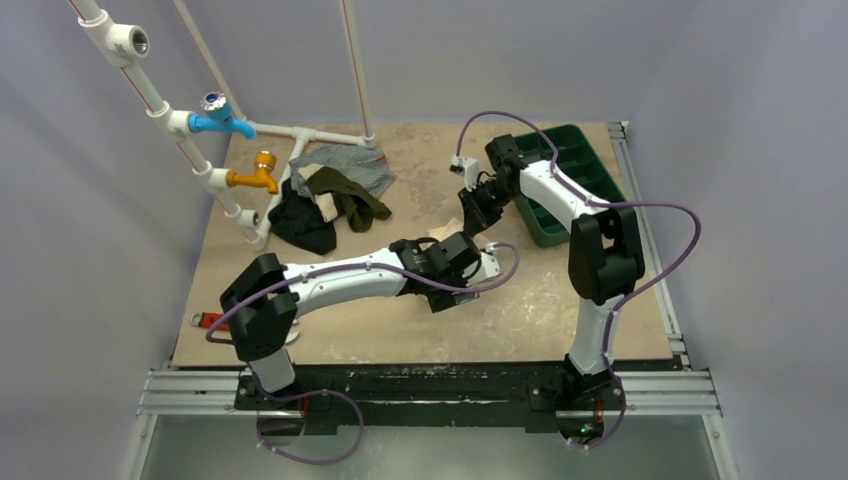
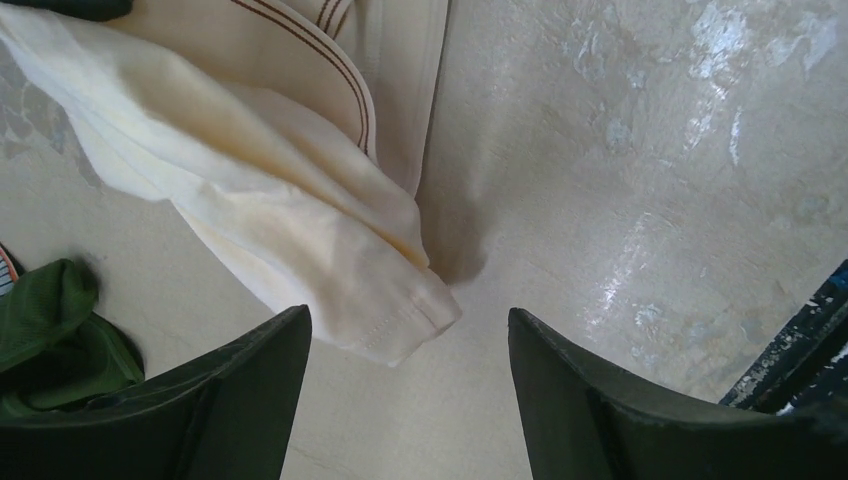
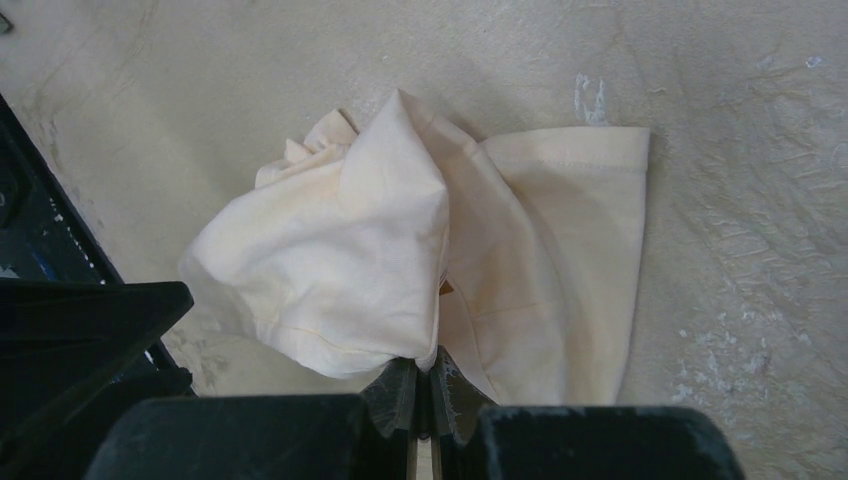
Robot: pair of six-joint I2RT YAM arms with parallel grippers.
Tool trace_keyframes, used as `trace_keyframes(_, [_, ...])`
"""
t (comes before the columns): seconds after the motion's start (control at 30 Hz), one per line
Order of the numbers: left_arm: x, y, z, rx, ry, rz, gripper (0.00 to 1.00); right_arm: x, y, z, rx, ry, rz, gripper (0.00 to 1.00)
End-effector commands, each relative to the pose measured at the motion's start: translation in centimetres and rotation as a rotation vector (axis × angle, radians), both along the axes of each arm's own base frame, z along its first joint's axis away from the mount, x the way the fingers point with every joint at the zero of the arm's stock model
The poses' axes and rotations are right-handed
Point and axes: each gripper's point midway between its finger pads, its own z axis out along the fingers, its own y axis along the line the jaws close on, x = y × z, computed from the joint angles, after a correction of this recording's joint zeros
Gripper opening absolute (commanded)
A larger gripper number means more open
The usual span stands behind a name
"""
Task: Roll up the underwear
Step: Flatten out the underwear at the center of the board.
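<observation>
The underwear is a pale peach cloth lying crumpled on the table, with a stitched band edge and brown stripes at its far part. My right gripper is shut on a fold of it and holds that fold bunched up off the table. My left gripper stands open just short of the band corner, one finger to each side, touching nothing. From above, only a small peach patch of the underwear shows between the two wrists; the arms hide the rest.
A green tray stands at the back right behind the right arm. A pile of olive, black and grey garments lies at the back left, by white pipes with blue and orange taps. A red-handled tool lies front left.
</observation>
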Motion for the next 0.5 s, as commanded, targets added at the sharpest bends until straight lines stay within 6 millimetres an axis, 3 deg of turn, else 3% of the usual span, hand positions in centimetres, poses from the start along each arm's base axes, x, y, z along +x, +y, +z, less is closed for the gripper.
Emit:
trace_keyframes(0.0, [1.0, -0.2, 0.2, 0.073, -0.107, 0.027, 0.70, 0.9, 0.4, 2.0, 0.058, -0.023, -0.010, 0.00])
trace_keyframes(0.2, [1.4, -0.2, -1.1, 0.161, -0.187, 0.012, 0.65, 0.7, 0.1, 1.8, 0.066, -0.016, -0.014, 0.00])
trace_keyframes(0.47, [2.5, -0.4, -1.4, 0.186, -0.239, 0.018, 0.42, 0.3, 0.1, 1.8, 0.079, -0.007, -0.006, 0.00])
